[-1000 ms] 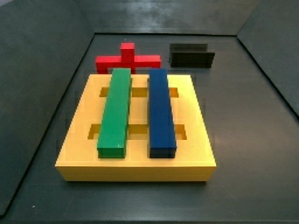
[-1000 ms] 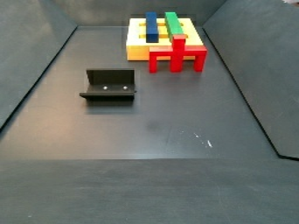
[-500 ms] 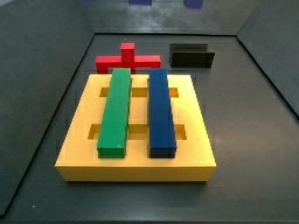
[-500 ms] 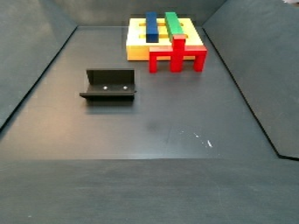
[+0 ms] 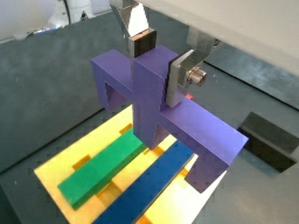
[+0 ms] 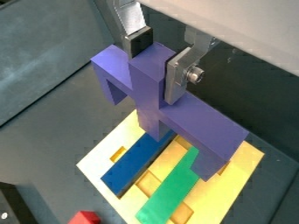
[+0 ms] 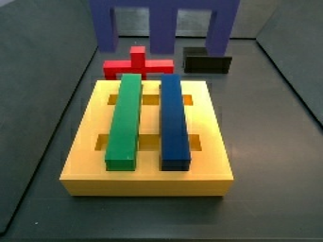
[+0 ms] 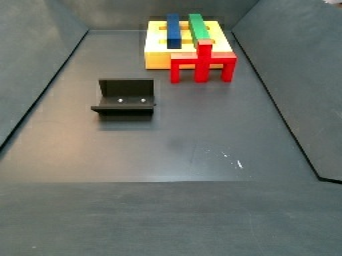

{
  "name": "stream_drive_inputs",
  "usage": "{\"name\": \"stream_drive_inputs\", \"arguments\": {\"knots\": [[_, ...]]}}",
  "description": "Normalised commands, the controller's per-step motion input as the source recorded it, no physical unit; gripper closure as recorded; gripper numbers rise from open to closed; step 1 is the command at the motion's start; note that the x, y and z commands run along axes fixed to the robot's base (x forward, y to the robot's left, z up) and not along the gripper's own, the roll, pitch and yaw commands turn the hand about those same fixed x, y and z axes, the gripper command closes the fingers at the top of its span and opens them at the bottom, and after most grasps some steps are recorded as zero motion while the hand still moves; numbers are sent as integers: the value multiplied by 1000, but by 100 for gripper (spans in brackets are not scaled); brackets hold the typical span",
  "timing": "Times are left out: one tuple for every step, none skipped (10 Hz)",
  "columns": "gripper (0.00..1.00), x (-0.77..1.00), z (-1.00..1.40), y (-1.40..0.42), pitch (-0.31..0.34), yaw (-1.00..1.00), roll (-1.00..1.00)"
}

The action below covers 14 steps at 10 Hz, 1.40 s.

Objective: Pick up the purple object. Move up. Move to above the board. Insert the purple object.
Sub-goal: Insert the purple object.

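Purple object [image 5: 163, 105] — blocky, in end effector [image 5: 160, 59]

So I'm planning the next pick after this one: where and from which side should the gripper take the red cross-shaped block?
Probably from above, on the raised arm of the red cross-shaped block: it is narrow, flat-sided and open on both sides. The lower legs sit close to the board. The gripper is shut on the purple object, held above the board.

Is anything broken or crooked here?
No, nothing stands out. The gripper holds the purple object level above the board; the green bar and blue bar lie straight.
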Motion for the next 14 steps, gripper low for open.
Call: {"name": "stream_drive_inputs", "arguments": {"knots": [[100, -43, -674, -214, -201, 51, -94], [100, -91, -523, -200, -251, 140, -133], [100, -86, -391, -214, -279, 211, -184], [100, -74, -337, -220, -291, 240, -203], [100, -206, -411, -197, -367, 251, -74], [100, -149, -406, -486, -329, 289, 254], [100, -91, -209, -329, -170, 180, 240], [100, 0, -177, -177, -80, 60, 189], [100, 0, -206, -160, -51, 9, 256], [100, 0, -229, -151, 0, 0, 294], [100, 0, -154, -69, 67, 0, 240], [100, 0, -237, 0, 14, -14, 134], [100, -49, -203, 0, 0, 0, 30], [100, -31, -100, 0, 0, 0, 0]]}}
